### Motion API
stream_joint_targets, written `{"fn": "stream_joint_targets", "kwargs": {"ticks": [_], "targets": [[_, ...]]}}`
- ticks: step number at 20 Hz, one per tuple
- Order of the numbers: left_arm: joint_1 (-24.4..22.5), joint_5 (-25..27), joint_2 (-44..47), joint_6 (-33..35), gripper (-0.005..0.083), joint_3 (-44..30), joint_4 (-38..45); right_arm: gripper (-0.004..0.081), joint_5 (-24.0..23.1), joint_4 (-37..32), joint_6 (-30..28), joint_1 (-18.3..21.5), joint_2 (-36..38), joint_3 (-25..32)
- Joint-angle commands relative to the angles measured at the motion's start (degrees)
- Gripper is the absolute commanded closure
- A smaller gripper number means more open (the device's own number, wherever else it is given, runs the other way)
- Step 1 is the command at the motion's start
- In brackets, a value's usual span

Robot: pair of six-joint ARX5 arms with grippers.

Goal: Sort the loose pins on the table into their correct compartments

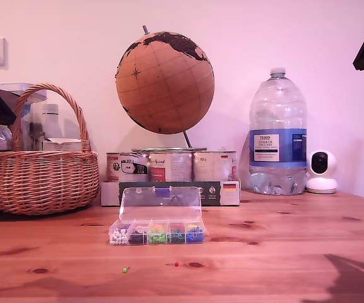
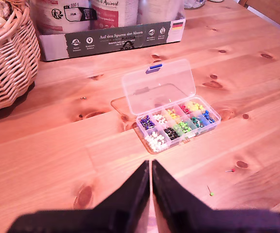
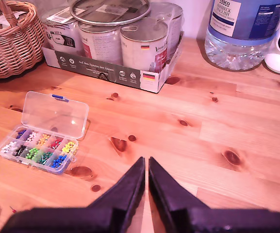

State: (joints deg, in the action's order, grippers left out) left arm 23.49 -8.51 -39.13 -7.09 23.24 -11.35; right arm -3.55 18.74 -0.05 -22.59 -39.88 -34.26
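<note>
Pins lie loose on the tabletop (image 1: 282, 252): green pin (image 1: 125, 269) and red pin (image 1: 176, 264), apart from each other, both in front of the box (image 1: 158, 232) in the exterior view. Box lid (image 1: 161, 203) stands open and upright. Compartments (image 2: 176, 126) hold sorted pins in white, dark, green, yellow, red and blue. Behind the box sits a tray of cans (image 1: 169, 173) under a globe (image 1: 164, 82). Basket (image 1: 43, 170) stands at the exterior view's left, bottle (image 1: 277, 136) at its right. My first gripper (image 2: 151, 167) hangs above bare wood near the box, jaws clenched, empty. My second gripper (image 3: 146, 163) hangs well apart from the box, jaws likewise clenched, empty.
</note>
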Motion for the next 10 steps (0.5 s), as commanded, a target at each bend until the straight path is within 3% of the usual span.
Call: {"fn": "stream_joint_targets", "kwargs": {"ticks": [1, 7, 10], "targets": [[0.0, -6.9, -0.2, -0.4, 0.0795, -0.3, 6.6, 0.0783, 3.2, 10.3, -0.4, -0.3, -0.1, -0.1], [0.0, -7.3, -0.2, -0.4, 0.0795, -0.3, 6.6, 0.0783, 3.5, 10.3, -0.5, -0.3, -0.1, -0.1], [0.2, -11.6, -0.3, 0.0, 0.0795, -0.3, 6.3, 0.0783, 8.2, 11.2, -2.5, -0.3, -0.3, -0.4]]}}
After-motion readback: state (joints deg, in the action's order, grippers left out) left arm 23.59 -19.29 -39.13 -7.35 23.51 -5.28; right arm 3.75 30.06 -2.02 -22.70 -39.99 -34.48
